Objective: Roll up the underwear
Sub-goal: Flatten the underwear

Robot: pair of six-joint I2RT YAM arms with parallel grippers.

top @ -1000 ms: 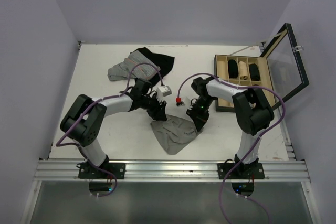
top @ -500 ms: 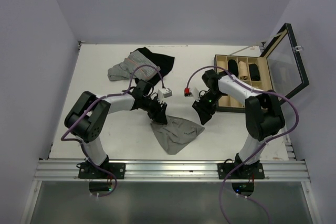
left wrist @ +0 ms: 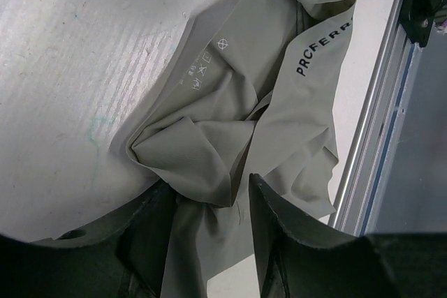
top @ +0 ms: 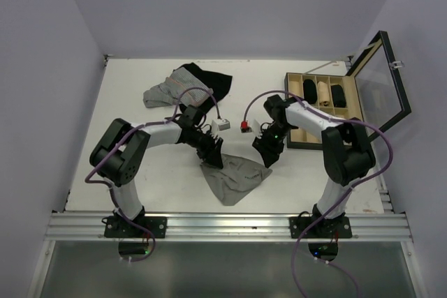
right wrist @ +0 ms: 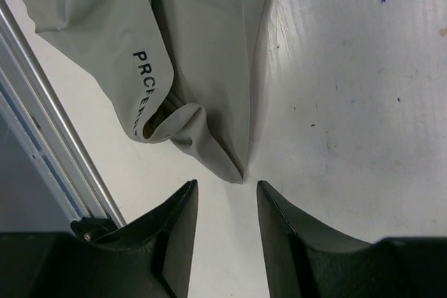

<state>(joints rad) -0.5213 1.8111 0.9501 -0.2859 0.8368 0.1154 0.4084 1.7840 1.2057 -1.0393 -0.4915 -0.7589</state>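
Lying crumpled, soft grey underwear (top: 234,176); right pincer (right wrist: 227,190) released; left pincer (left wrist: 209,186) grip unclear.

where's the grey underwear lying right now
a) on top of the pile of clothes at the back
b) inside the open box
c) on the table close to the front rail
c: the underwear lies crumpled on the bare table, just ahead of the front rail. The box and the pile of clothes sit farther back, apart from it.
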